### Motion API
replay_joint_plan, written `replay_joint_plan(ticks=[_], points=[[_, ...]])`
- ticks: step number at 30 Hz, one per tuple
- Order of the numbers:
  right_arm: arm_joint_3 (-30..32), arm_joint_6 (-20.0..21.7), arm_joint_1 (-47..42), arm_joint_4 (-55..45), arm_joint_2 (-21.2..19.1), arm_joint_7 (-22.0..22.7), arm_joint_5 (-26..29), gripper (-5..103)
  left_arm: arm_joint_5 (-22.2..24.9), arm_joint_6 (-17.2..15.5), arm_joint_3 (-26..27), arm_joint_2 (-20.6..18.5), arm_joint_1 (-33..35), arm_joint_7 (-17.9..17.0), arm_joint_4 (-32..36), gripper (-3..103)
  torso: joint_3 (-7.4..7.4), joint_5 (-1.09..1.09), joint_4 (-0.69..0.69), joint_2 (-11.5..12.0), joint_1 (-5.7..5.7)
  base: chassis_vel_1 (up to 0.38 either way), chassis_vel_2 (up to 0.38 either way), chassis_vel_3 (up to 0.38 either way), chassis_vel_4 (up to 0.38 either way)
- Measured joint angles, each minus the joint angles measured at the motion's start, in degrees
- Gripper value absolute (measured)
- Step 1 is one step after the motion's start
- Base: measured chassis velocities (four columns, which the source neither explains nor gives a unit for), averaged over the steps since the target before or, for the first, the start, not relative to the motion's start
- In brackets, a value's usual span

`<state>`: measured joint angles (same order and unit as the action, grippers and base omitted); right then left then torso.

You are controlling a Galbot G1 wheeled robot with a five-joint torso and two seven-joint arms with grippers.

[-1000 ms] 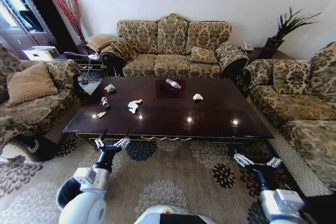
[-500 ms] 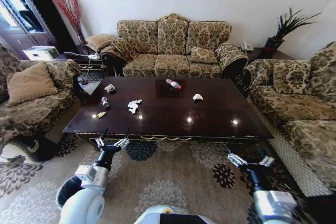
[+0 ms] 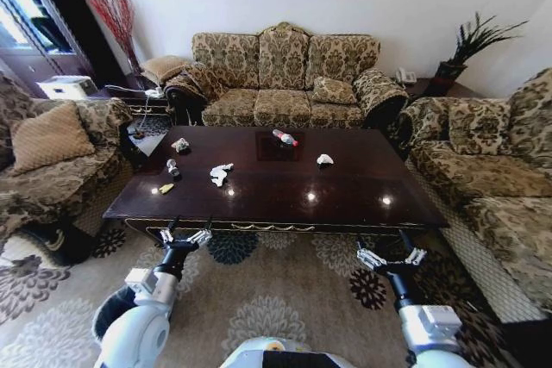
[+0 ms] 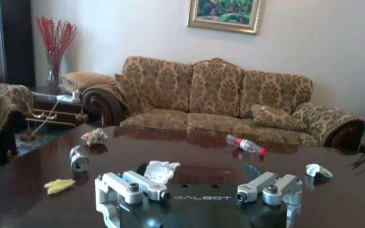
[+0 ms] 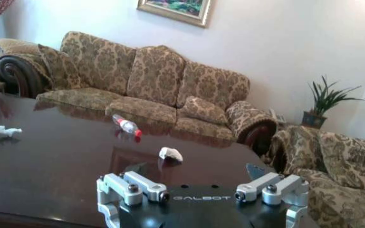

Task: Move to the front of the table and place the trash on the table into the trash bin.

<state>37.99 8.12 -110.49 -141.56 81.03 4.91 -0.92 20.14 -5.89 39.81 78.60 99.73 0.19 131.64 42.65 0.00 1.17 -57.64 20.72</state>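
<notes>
The dark glossy table [image 3: 354, 180] lies straight ahead. On it is the trash: a clear bottle with a red label [image 3: 285, 138], a white wad [image 3: 324, 160], crumpled white paper [image 3: 221, 173], a yellow scrap [image 3: 166, 188], a small can-like piece [image 3: 172, 167] and a wrapper [image 3: 180, 145]. My left gripper [image 3: 184, 237] hangs open just short of the table's front edge, in line with the paper [image 4: 160, 170]. My right gripper [image 3: 390, 258] is open too, below the front right part, facing the wad [image 5: 169, 153]. A dark bin with a pale liner [image 3: 102, 318] sits behind my left arm.
A patterned sofa [image 3: 285, 84] stands behind the table and armchairs flank it on the left [image 3: 52, 152] and right [image 3: 492, 170]. A side table with a phone [image 3: 142, 122] is at the far right corner, a potted plant [image 3: 466, 45] next to the phone. Patterned carpet lies underfoot.
My right gripper has swung leftward and closer to the table's front edge. The left gripper has barely shifted. The trash has not moved.
</notes>
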Motion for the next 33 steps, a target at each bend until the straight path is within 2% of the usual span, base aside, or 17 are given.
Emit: replay_joint_plan(ticks=[10,15,33], points=[[-0.7,-0.4,1.0,1.5,-0.2,-0.1,-1.3,100,-0.4,0.2,-0.4,0.6,0.4,0.8,0.2,100,0.0,0.01,0.0,0.0,0.0,0.022,0.023,-0.029,-0.039],[-1.1,-0.8,1.0,1.5,0.0,-0.4,-2.1,100,-1.4,-0.1,-1.1,0.7,-0.5,1.2,-0.2,100,0.0,0.03,-0.01,0.0,0.0,0.149,0.125,-0.183,-0.156],[-1.2,-1.0,1.5,2.4,-1.2,-0.8,-2.3,100,-1.4,-1.5,-1.8,2.1,-2.0,1.7,-1.0,100,0.0,0.0,0.0,0.0,-0.01,0.385,0.233,-0.399,-0.226]])
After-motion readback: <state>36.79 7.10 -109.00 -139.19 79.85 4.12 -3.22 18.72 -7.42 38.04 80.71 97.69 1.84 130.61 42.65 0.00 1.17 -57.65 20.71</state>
